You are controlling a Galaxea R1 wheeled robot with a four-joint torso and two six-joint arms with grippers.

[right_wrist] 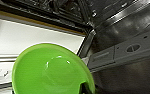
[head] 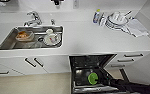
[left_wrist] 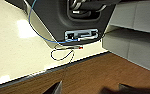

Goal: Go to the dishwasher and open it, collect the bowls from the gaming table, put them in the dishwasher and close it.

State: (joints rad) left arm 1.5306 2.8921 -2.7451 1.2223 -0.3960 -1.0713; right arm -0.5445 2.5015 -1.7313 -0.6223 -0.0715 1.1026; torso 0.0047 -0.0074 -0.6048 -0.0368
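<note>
right fingers (right_wrist: pixel 84 88) clamped on green bowl (head: pixel 92 78) rim | bowl tilted over open dishwasher (head: pixel 91 62) door, rack beyond | right arm nearer | left fingers: cannot tell

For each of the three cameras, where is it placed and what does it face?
Head: high up, facing down at the counter, sink and open dishwasher; right arm shows.
Left wrist: faces pale floor and a wooden surface; robot's dark plate shows.
Right wrist: faces the dishwasher interior.
Head and right wrist share the green bowl.
</note>
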